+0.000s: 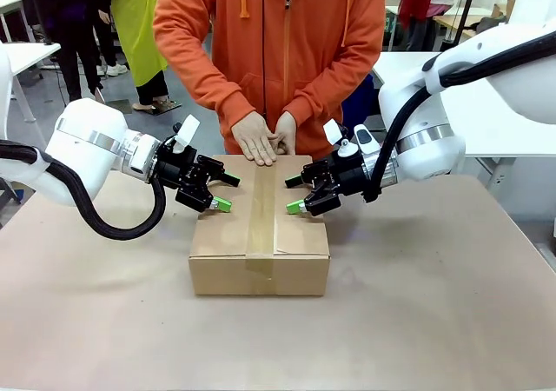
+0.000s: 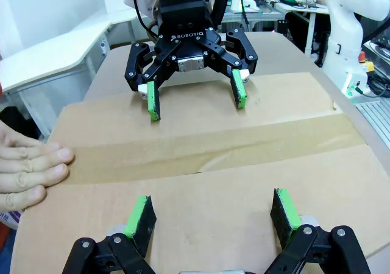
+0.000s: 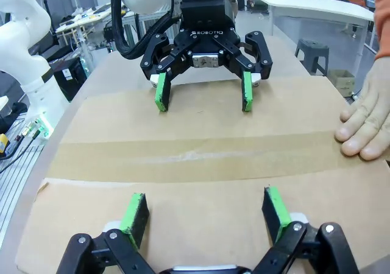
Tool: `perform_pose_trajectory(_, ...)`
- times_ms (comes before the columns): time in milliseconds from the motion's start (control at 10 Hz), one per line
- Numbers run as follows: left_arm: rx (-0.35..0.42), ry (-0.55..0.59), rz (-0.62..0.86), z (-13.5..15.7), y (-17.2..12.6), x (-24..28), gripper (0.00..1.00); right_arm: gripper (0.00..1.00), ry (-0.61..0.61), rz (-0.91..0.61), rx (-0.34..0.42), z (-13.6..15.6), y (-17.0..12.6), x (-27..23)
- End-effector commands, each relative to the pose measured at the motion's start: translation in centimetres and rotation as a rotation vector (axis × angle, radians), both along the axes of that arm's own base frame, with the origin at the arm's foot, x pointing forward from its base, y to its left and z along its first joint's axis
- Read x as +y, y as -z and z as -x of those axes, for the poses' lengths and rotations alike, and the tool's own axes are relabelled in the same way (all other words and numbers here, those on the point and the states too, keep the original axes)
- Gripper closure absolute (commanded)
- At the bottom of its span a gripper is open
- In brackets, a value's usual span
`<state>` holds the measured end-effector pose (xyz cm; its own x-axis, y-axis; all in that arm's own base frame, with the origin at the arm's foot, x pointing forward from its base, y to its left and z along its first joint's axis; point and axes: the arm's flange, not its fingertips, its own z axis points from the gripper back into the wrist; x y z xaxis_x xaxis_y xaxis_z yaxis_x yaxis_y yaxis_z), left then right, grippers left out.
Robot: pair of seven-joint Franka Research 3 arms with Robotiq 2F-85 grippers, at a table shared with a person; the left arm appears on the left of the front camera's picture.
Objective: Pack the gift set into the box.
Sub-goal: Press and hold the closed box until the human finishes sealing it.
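Box (image 1: 259,235): closed and taped, mid-table, tape seam running from you toward the person's hands (image 1: 263,138) at its far edge. Left gripper (image 1: 217,192) and right gripper (image 1: 301,195) face each other across that seam, both open and empty, equally near.

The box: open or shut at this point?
Shut. The box has its top flaps down flat, with a strip of tape along the centre seam; the person's hands rest on its far edge.

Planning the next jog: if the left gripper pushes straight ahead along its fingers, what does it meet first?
Likely the right gripper, which faces it, open, across the taped top of the box. The left gripper seems angled slightly down, so it may graze the cardboard first; depth is unclear.
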<state>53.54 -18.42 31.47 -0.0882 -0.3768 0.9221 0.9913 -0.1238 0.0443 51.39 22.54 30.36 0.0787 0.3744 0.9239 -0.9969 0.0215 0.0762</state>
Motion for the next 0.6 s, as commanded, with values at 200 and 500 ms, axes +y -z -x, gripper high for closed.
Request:
perform_pose_trajectory(200,-0.001,0.002,-0.002,0.09,0.12,-0.10,0.00,0.00,0.005,0.002,-0.002,0.03,0.21,-0.06)
perform_pose_trajectory(500,-0.001,0.002,-0.002,0.09,0.12,-0.10,0.00,0.00,0.005,0.002,-0.002,0.03,0.21,-0.06)
